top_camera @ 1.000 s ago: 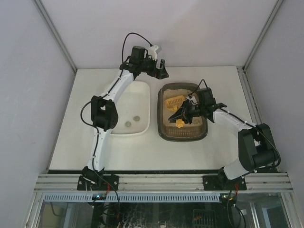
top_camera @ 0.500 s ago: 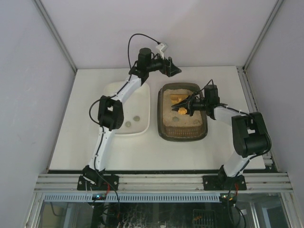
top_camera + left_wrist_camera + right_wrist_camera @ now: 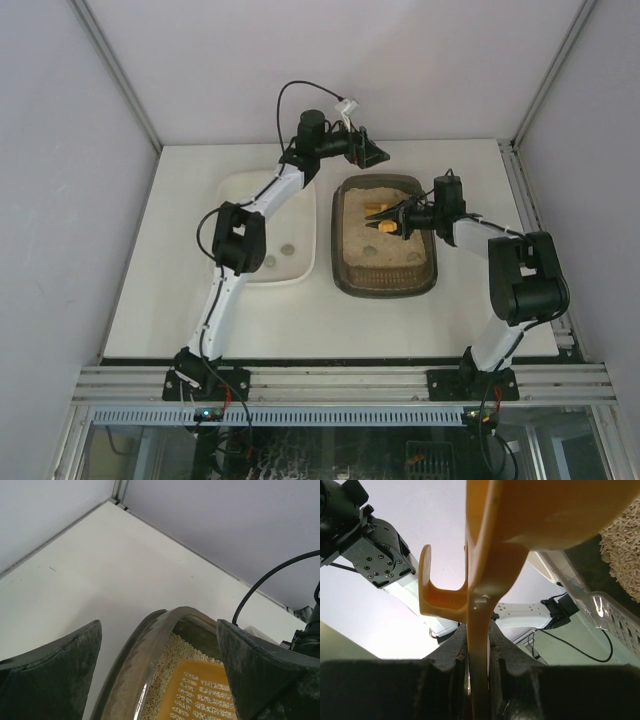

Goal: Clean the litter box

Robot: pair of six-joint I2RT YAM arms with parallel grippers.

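The dark brown-grey litter box (image 3: 339, 252) with beige litter sits right of centre; its far rim (image 3: 150, 645) shows in the left wrist view. My right gripper (image 3: 393, 221) is shut on the handle of a yellow slotted scoop (image 3: 378, 211), which lies over the litter at the box's far end. The handle (image 3: 479, 645) is clamped between the jaws in the right wrist view. The scoop's slotted blade (image 3: 200, 690) shows in the left wrist view. My left gripper (image 3: 368, 152) is open and empty, just beyond the box's far rim.
A white rounded tub (image 3: 300, 268) stands left of the litter box with two small grey-green clumps (image 3: 277, 254) inside. White walls enclose the table on three sides. The left arm stretches across the tub's far end.
My right gripper has carried the scoop from the middle of the litter to the far end of the box. My left gripper has swung right, to beyond the box's far rim.
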